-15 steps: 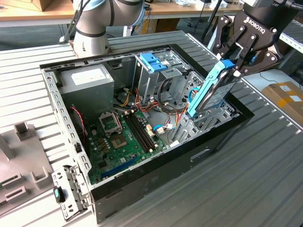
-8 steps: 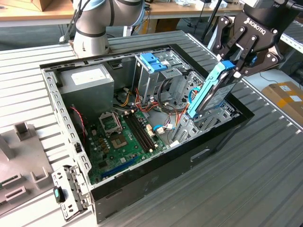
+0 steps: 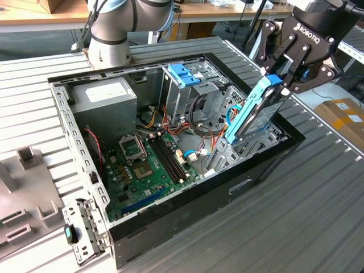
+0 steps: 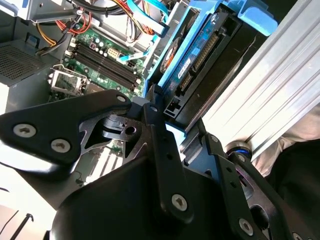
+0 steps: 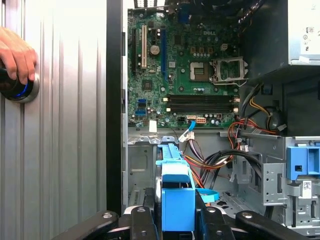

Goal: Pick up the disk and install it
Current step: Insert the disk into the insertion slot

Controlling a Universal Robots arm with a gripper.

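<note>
disk (image 3: pixel 253 111): upright, its lower end down in the bay (image 3: pixel 245 149) at the corner of the case (image 3: pixel 187 213) on the exterior view's right; whether it is seated I cannot tell.
gripper (image 3: pixel 277 79): closed on the disk's upper end, pinching the blue frame.
jam: pushed at a tilt, the frame could wedge against the bay walls.
slip: it is held by one end only, so a side load may twist it loose.
cables (image 5: pixel 215 160): just beside the bay, they could get pinched under the disk.
motherboard (image 3: pixel 148 165): a dropped disk might strike it.
hand (image 5: pixel 17 52): rests on a knob (image 5: pixel 20 89) on the table (image 5: pixel 65 150) near the case, so it is at risk if the arm swings.
</note>
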